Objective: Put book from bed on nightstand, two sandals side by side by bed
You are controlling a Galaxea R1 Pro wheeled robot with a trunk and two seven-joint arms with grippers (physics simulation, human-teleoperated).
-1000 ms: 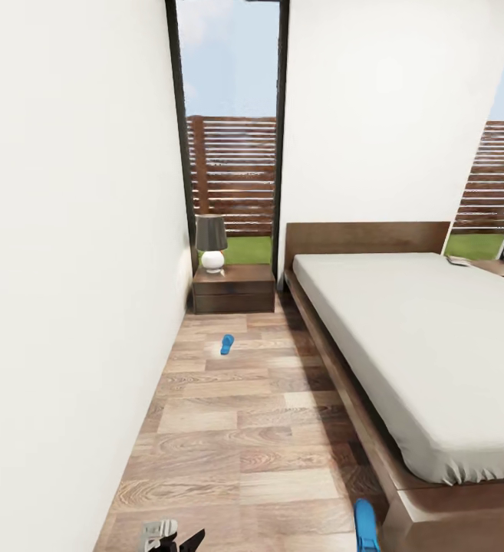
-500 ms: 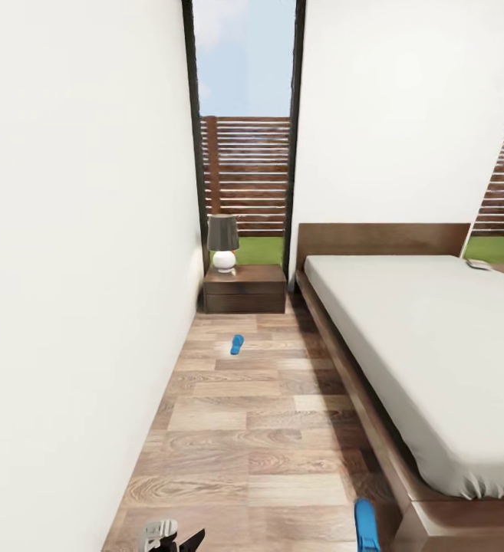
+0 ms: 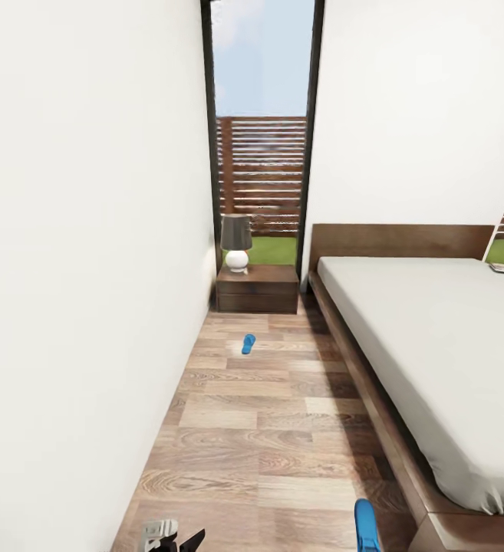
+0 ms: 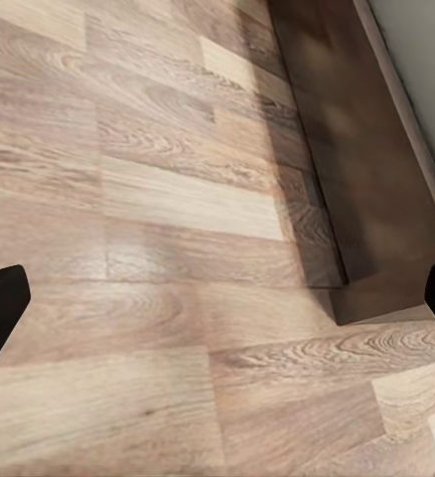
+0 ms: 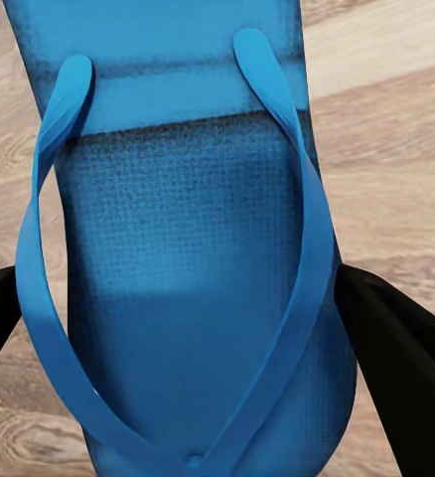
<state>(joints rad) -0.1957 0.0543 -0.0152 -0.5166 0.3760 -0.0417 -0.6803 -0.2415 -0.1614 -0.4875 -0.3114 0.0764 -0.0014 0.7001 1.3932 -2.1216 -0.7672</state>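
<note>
One blue sandal [image 3: 248, 344] lies on the wood floor between the wall and the bed [image 3: 436, 337], a short way in front of the nightstand [image 3: 257, 289]. The other sandal [image 5: 188, 248] sits between the black fingers [image 5: 401, 363] of my right gripper [image 5: 193, 338], which is shut on it; its tip [image 3: 366, 525] pokes up at the head view's lower edge. My left gripper [image 3: 172, 538] hangs low over the floor, and in its wrist view [image 4: 217, 303] the jaws stand wide open with nothing between them. A small flat thing [image 3: 503, 268] lies by the mattress's far edge, too small to tell if it is the book.
A white wall [image 3: 90, 268] runs close along the left of this narrow floor strip. A lamp [image 3: 236, 241] stands on the nightstand under the tall window [image 3: 263, 153]. The bed's dark frame [image 4: 366, 179] edges the floor on the right.
The whole head view has swung to the left, so bed, nightstand and floor sandal sit further right in the picture. Both grippers and the held sandal keep their places.
</note>
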